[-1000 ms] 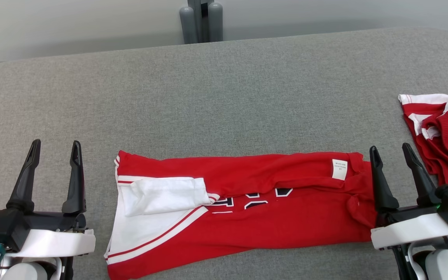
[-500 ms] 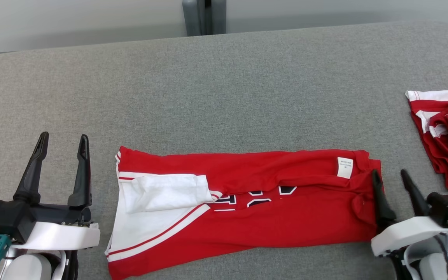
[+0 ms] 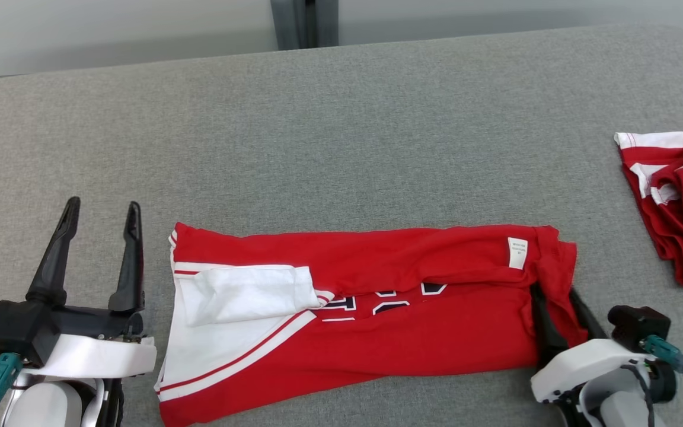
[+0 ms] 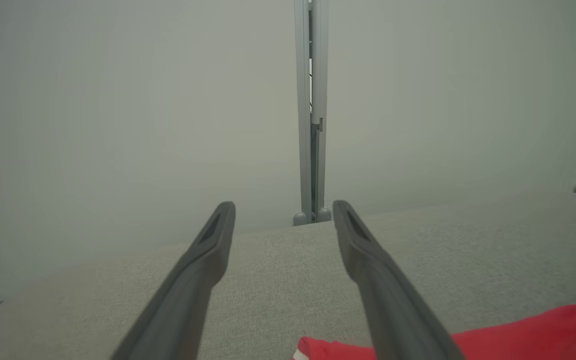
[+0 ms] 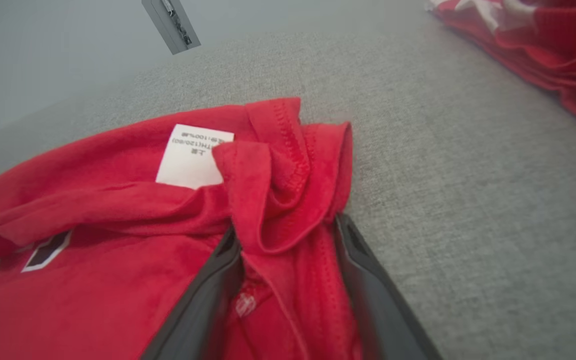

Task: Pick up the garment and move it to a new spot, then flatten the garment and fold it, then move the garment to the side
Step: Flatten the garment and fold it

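Your right pincer [image 5: 286,230], at five o'clock, stands wide astride the end of the folded red-and-white jersey garment [image 3: 412,350], which lies at six o'clock on the grey cloth-covered table [image 3: 341,136]; your left pincer [image 3: 103,204], at eight o'clock, gapes wide beside its white end.

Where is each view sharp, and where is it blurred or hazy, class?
Head view: even, soft light, garment crisp, only faint shadows. Right wrist view: white label sharp enough to show print, right fingers blurred near the bottom edge. Left wrist view: wall hazy and featureless, left fingers soft-edged.
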Available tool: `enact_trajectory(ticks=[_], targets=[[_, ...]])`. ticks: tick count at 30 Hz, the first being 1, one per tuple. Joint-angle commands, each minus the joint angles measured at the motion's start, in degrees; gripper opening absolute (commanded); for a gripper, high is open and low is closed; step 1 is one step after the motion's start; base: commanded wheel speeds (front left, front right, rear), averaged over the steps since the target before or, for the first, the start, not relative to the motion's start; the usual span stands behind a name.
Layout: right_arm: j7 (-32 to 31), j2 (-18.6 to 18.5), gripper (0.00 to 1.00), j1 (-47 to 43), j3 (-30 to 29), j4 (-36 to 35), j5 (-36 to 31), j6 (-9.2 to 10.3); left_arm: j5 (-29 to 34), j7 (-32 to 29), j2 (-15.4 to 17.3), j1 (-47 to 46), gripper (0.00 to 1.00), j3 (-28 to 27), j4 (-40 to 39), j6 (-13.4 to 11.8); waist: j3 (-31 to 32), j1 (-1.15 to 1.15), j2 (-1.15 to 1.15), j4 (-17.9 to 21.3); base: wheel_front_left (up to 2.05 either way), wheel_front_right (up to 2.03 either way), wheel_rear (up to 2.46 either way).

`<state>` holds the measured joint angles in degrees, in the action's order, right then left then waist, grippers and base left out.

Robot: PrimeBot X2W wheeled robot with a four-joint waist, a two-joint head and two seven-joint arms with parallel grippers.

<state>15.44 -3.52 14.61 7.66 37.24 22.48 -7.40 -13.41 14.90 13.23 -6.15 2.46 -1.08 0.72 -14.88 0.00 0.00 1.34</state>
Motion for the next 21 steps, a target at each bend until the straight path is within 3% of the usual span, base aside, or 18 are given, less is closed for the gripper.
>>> enact_trajectory(ticks=[1,2,7,16,21], targets=[[-0.9,1.1,0.29,-1.0,2.8,1.6,1.4,-0.19,0.4,0.2,-0.2,-0.7,1.0,-0.4,0.1,0.3,-0.1,0.0,0.0,0.1,0.0,0.0,0.0],[-0.8,1.1,0.0,-0.8,3.4,1.8,2.1,-0.18,0.5,0.2,-0.3,-0.8,1.0,-0.5,0.1,0.3,-0.1,0.0,0.0,0.1,0.0,0.0,0.0],[-0.6,0.7,0.0,0.2,2.5,-0.2,3.2,-0.14,0.8,0.2,-0.6,-1.0,1.0,-1.0,0.2,0.7,-0.2,0.0,0.0,0.4,0.0,0.0,0.0],[-0.2,-0.4,0.0,-0.8,-10.7,-8.7,-2.2,-0.1,1.3,0.2,-1.2,-0.9,1.0,-1.8,0.3,1.1,-0.2,0.0,0.0,1.1,0.0,0.0,0.0],[-0.2,-1.7,0.0,-1.3,-15.1,-12.0,-4.1,-0.1,1.6,0.2,-1.5,-1.0,1.0,-2.2,0.6,1.3,-0.1,0.0,0.0,1.3,0.0,0.0,0.0]])
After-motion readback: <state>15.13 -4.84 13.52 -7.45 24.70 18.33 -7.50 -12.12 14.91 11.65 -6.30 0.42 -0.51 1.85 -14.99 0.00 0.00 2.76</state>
